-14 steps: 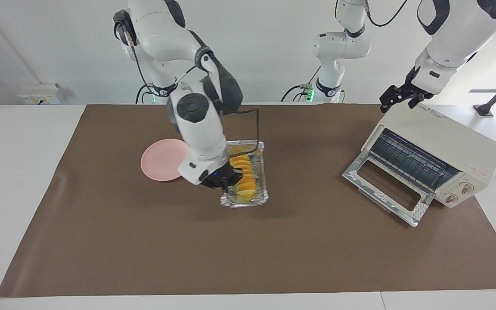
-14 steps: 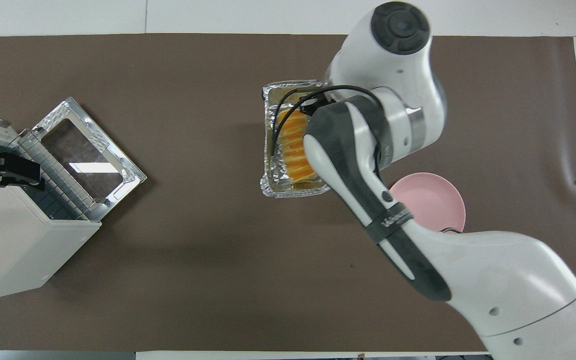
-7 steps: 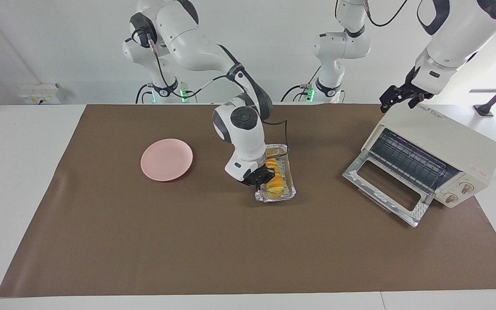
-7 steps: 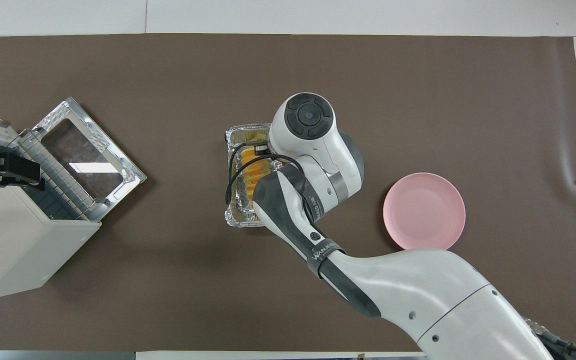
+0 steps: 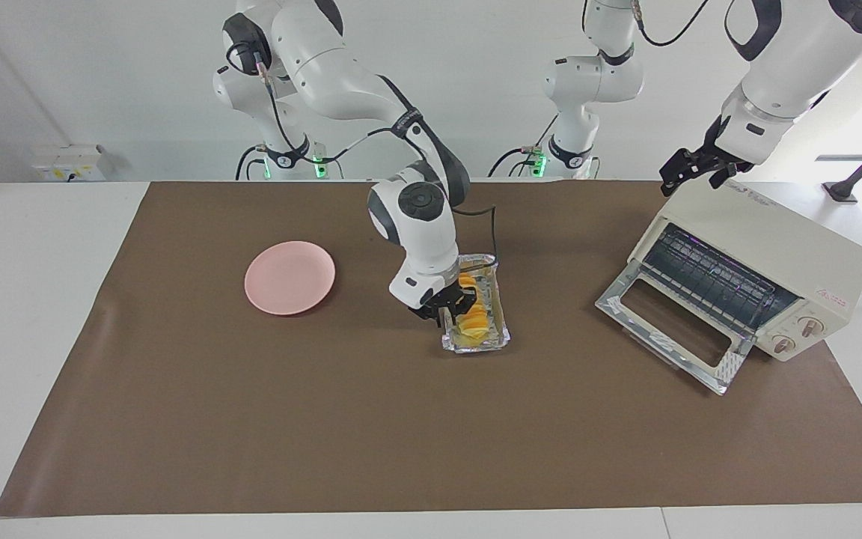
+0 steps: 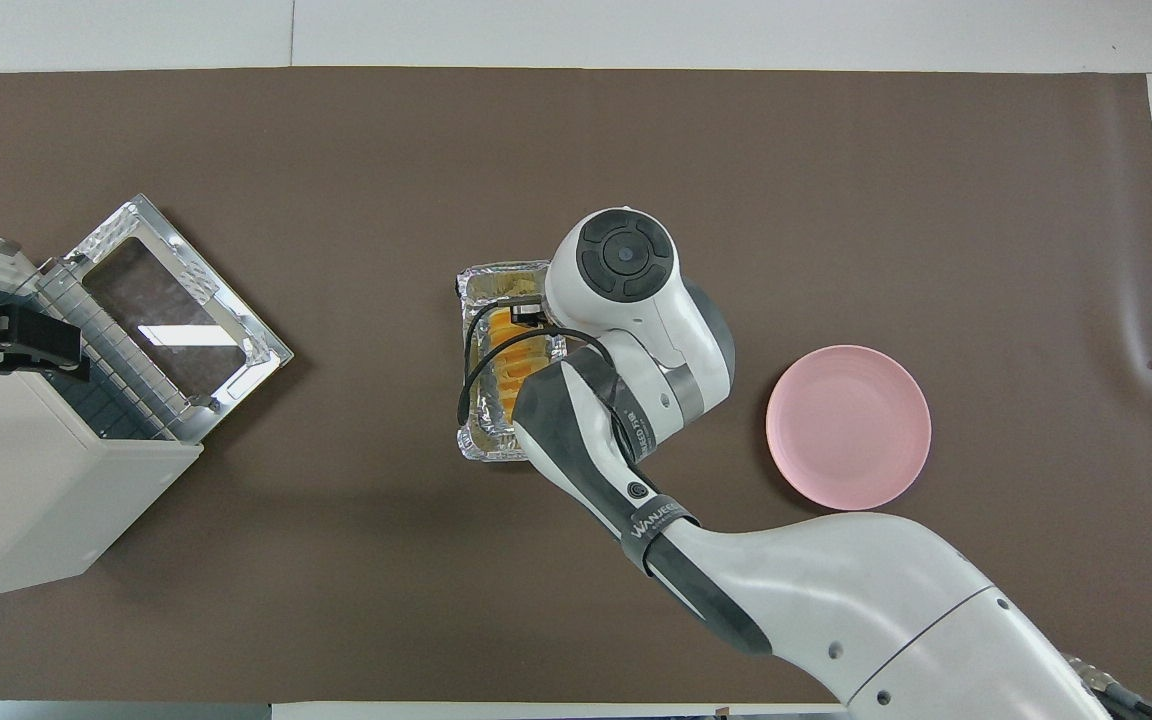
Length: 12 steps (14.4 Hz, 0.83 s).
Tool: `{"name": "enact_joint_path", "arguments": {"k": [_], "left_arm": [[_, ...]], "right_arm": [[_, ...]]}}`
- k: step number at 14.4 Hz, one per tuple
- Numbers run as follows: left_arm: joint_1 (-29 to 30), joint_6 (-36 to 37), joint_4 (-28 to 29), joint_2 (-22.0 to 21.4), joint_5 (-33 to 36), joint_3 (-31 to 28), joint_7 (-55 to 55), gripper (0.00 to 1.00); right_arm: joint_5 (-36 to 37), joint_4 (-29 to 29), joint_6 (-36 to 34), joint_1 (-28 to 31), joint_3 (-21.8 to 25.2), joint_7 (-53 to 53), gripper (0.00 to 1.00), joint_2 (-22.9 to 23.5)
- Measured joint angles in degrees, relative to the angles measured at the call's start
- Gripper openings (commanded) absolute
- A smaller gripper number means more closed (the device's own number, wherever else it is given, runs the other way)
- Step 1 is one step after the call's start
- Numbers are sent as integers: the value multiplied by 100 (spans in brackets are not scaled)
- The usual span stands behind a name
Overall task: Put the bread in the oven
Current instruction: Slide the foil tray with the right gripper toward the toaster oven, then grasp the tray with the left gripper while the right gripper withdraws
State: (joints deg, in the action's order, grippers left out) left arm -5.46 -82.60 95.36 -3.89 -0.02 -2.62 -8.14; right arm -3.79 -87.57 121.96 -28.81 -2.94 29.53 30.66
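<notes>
The golden ridged bread [image 5: 476, 316] [image 6: 504, 362] lies in a crinkled foil tray [image 5: 477, 346] [image 6: 496, 276] on the brown mat, mid-table. My right gripper [image 5: 453, 305] hangs just over the tray's edge on the plate side, fingers parted, holding nothing; from overhead its wrist hides it. The cream oven [image 5: 775, 247] [image 6: 26, 500] stands at the left arm's end, its glass door [image 5: 670, 326] [image 6: 176, 310] dropped open and the wire rack showing. My left gripper [image 5: 689, 171] [image 6: 16, 340] waits open over the oven's top.
A round pink plate [image 5: 289, 277] [image 6: 848, 427] lies toward the right arm's end of the table. The brown mat [image 5: 431, 434] covers most of the table. The right arm's forearm stretches over the mat between plate and tray.
The right arm brought the foil tray with the bread from beside the plate toward the oven's end and down onto the mat. Its fingers have since parted from the tray. The left arm stayed still.
</notes>
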Motion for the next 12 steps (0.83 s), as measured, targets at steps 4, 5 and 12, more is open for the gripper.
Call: {"name": "enact_joint_path", "arguments": {"k": [4, 5, 12], "left_arm": [[-31, 4, 1, -28, -134, 70, -2, 100], [-133, -64, 13, -43, -188, 123, -50, 100], [-2284, -2471, 290, 821, -563, 325, -2550, 100]], "right_arm": [[8, 314, -1052, 836, 83, -667, 100, -421], [8, 319, -1320, 1099, 88, -1026, 100, -595], [85, 290, -3110, 2692, 121, -3128, 100, -1876]]}}
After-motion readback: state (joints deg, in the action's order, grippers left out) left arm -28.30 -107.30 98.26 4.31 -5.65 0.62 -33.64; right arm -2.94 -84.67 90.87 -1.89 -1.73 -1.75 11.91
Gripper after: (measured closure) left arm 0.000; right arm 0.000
